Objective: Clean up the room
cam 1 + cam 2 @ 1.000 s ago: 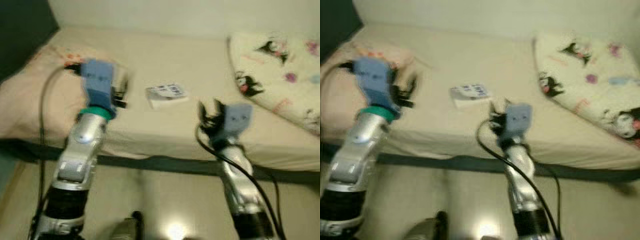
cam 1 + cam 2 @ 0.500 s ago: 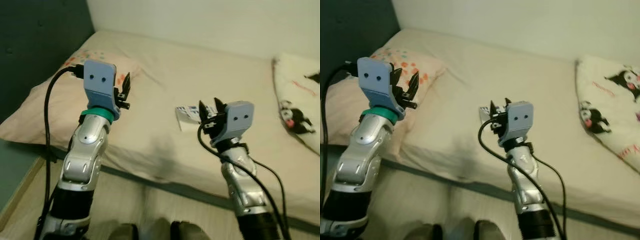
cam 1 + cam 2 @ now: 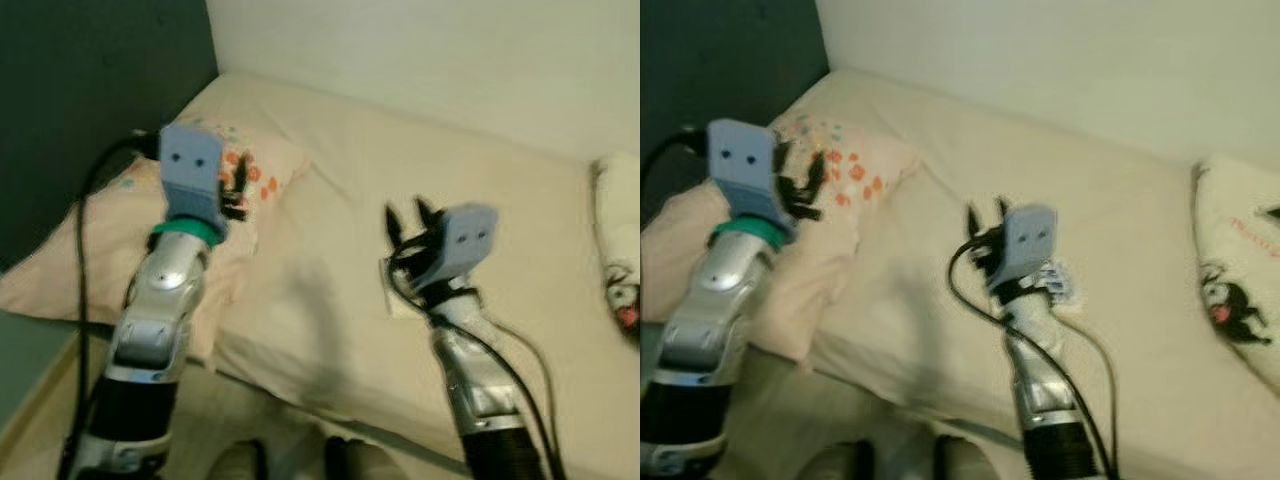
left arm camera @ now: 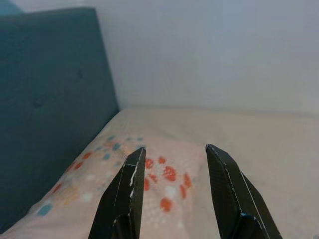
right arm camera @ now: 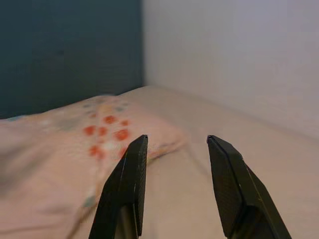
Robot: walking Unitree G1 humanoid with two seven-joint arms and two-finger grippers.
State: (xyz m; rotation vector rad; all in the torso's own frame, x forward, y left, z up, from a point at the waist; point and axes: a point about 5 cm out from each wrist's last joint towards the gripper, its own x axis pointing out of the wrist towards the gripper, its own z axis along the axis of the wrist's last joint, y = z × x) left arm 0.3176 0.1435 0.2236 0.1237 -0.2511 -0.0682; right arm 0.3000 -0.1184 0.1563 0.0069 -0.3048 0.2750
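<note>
- The left gripper (image 3: 233, 186) hovers over the spotted pillow (image 3: 855, 175) at 10 o'clock, fingers released.
- The right gripper (image 3: 408, 221) hovers above the bed (image 3: 330, 290), fingers released.
- The white packet's (image 3: 1060, 284) print is unreadable.

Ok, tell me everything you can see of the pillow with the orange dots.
The pillow is pale pink and looks like soft cloth, printed with orange-red dots and a few blue ones near its far corner. It lies flat at the head of the bed, against the dark teal headboard, its near edge sagging over the mattress side. The left gripper, fingers open, hovers in front of it; contact cannot be told.
</note>
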